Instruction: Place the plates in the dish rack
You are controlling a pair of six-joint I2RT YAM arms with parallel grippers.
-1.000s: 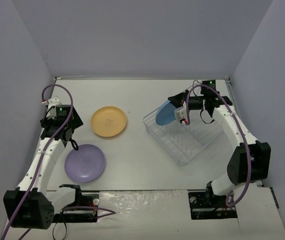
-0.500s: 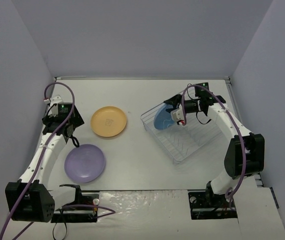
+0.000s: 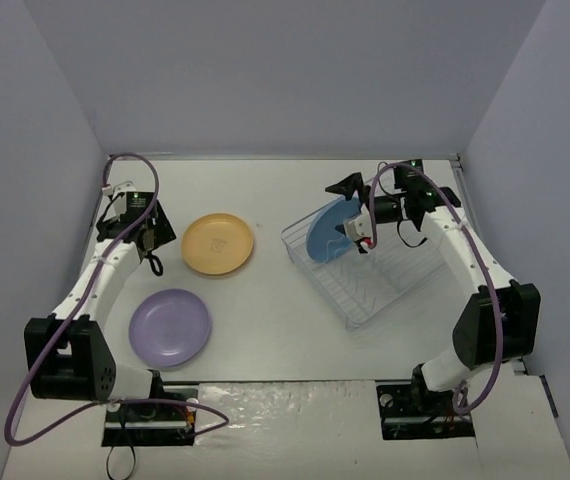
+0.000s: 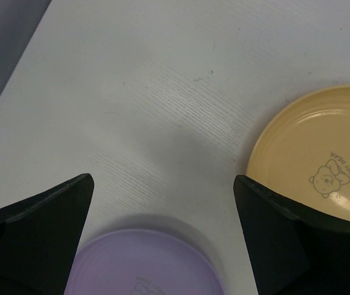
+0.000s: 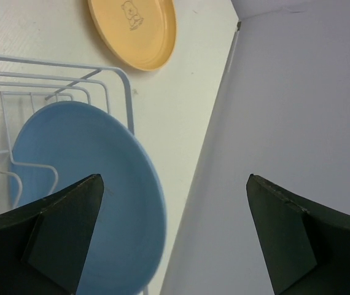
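Blue plate (image 3: 327, 232) is stood on edge in the dish rack (image 3: 385, 285) right of centre, orange-yellow plate (image 3: 218, 243) and purple plate (image 3: 170, 326) are laid flat at left, and left hand (image 4: 163, 179) and right hand (image 5: 175, 178) are held apart.

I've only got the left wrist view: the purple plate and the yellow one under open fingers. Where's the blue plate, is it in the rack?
Observer: Yes. The blue plate stands tilted on its edge in the dish rack, at the end nearest the yellow plate.
Operator: Is the right arm holding it?
Observer: No. The right gripper is open, its fingers spread wide over the plate's rim and not clamped on it.
Operator: Any room in the rack for the other two?
Observer: Yes. The slots beside the blue plate hold nothing.
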